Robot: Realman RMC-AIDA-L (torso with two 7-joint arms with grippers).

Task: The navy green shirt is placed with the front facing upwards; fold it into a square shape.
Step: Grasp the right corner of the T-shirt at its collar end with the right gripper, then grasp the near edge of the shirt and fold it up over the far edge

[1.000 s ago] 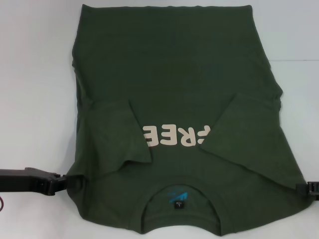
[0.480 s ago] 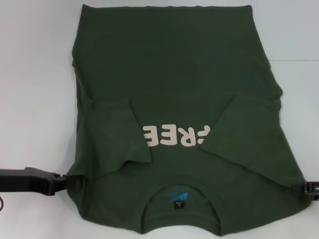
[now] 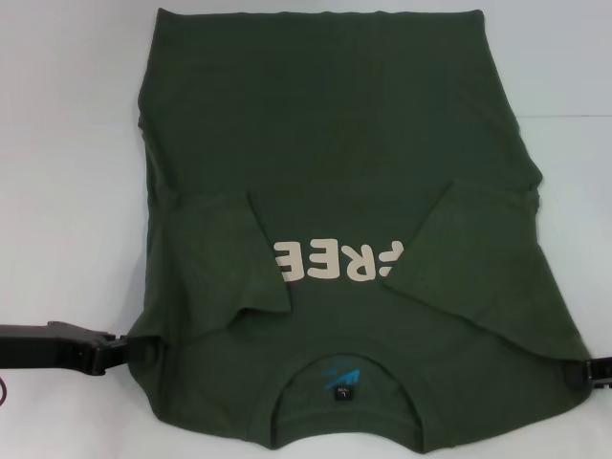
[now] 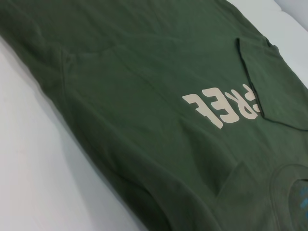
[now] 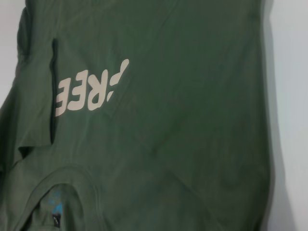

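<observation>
Head view: the large dark olive-green cotton shirt (image 3: 339,239) is seen spread front-up on the white desk (image 3: 67,143), collar nearest the robot, with both short sleeves already folded inward over the chest so that the cream block letters (image 3: 337,260) are partly covered at each end. The left gripper (image 3: 129,351) is placed at the shirt's left shoulder edge and the right gripper (image 3: 577,373) at the right shoulder edge; each is touching the cloth, and the fabric is pinched at the left, though whether the right fingers are clenched or released cannot be told from these pictures.

The next fold is judged to be the carrying of the shoulder end away from the robot toward the hem. Risk is judged to lie in an uneven lift: if only one layer is caught at either fingertip, the tucked sleeves could slip out or the collar end could sag, and a crooked rectangle would result. Wrinkles beside the left fingers could be trapped in the crease.

Nothing else is seen on the desk near the fingers, and no obstacle is found between them and the hem. In both wrist views only shirt and desk are shown.
</observation>
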